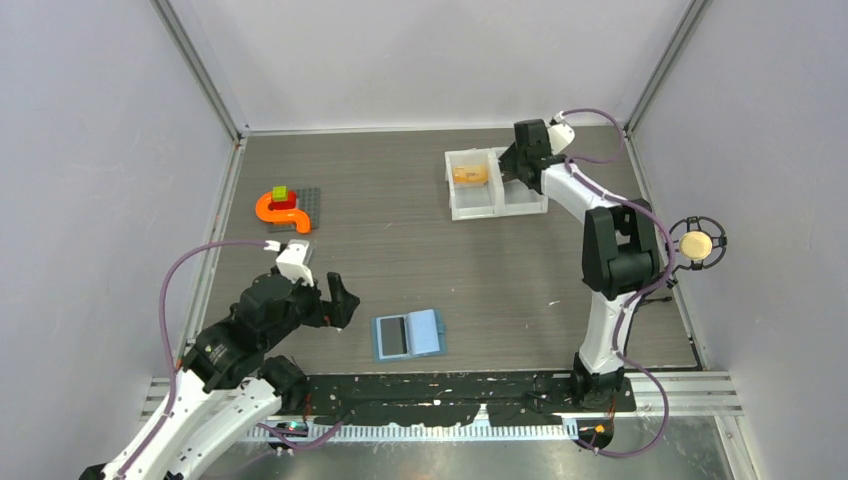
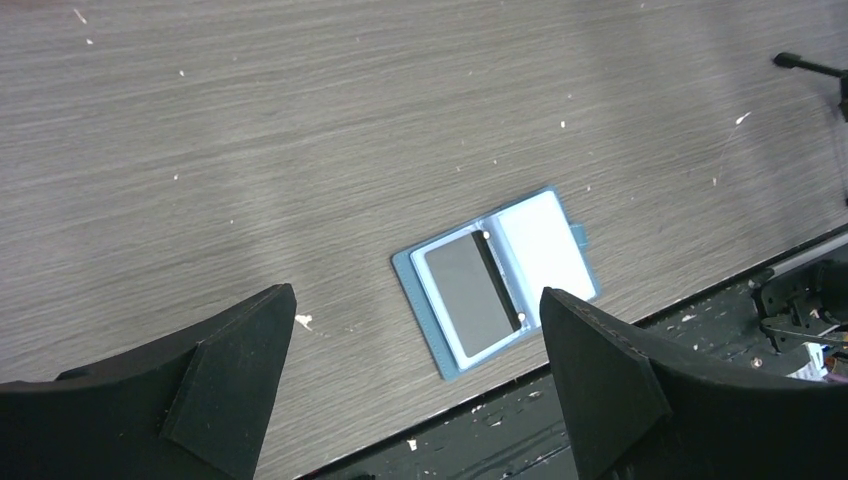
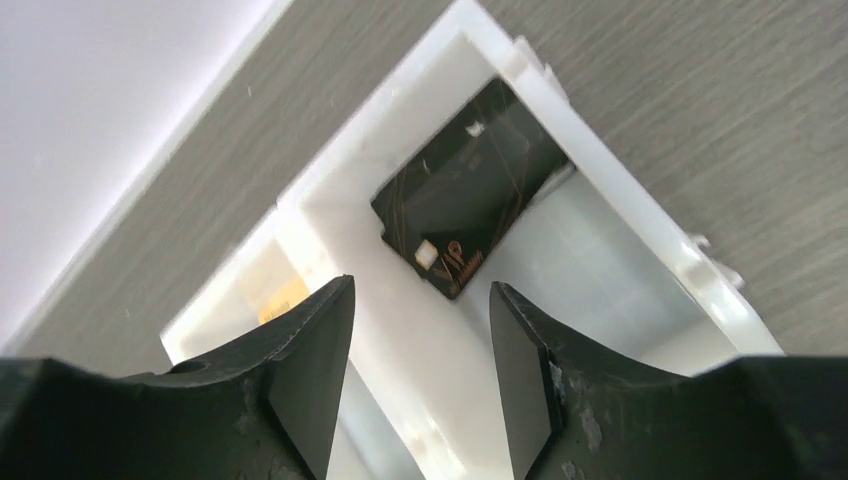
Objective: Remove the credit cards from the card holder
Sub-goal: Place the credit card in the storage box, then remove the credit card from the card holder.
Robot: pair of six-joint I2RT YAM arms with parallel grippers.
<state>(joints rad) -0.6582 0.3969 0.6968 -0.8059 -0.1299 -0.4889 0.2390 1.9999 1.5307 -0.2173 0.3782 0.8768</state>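
White tray (image 1: 472, 212) at the worktop's far right, under my right gripper (image 3: 420, 288), jaws parted, empty; card holder (image 1: 408, 334) open at the near edge by my wide-open left gripper (image 2: 415, 292); orange-yellow card (image 1: 468, 174) and dark card (image 3: 465, 205) trayed, task seemingly done

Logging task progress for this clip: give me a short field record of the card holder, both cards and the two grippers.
card holder: lies open on the table, near the arm bases; whether a card remains inside cannot be told
orange-yellow card: in the white tray's left compartment, seen from the top view
dark card: in the tray's other compartment
left gripper: open, empty, above the card holder
right gripper: open, empty, above the tray
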